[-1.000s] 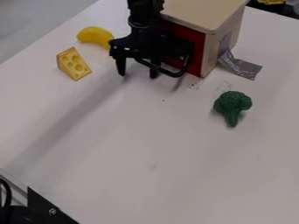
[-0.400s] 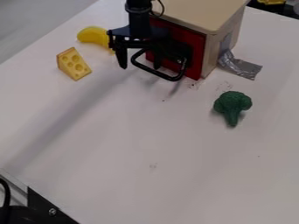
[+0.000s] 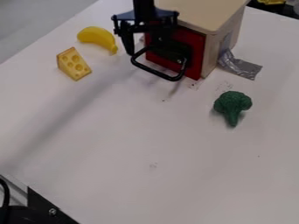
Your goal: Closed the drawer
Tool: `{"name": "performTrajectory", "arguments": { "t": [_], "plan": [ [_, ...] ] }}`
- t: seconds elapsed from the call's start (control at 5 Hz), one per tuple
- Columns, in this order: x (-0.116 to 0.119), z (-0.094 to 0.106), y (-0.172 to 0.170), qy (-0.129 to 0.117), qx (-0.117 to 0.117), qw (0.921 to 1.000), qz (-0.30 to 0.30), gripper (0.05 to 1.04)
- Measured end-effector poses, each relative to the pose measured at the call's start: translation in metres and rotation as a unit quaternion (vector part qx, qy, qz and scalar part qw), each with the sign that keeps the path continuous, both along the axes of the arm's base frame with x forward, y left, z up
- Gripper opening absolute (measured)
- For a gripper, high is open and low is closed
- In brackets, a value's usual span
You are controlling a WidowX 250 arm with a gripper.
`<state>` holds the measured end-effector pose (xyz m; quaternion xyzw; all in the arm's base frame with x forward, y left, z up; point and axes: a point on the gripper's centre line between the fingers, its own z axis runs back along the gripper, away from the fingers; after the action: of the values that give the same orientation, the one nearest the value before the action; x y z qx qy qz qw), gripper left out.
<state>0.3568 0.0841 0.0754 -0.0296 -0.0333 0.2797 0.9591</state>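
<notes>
Hangs w/ blk 2-finger gripper (image 3: 144, 47) spread over flat wht tabletop (image 3: 116, 148), nr red rect. drawer front (image 3: 197, 50), apart from gry floor (image 3: 35, 22).

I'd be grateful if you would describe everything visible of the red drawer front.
The red drawer front is a flat, upright, seemingly painted panel, apparently shut into a pale wooden box. A black looped handle juts out from it. The black gripper hangs before it, hiding part; whether they touch, I cannot tell.
</notes>
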Motion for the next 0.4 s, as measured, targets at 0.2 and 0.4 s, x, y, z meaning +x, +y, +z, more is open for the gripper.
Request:
{"name": "performTrajectory", "arguments": {
  "t": [0.2, 0.4],
  "plan": [
    [-0.025, 0.028, 0.003, -0.025, 0.007, 0.9997, 0.002, 0.998],
    [-0.057, 0.04, -0.004, -0.033, 0.031, 0.9989, -0.012, 0.998]
  ]
}}
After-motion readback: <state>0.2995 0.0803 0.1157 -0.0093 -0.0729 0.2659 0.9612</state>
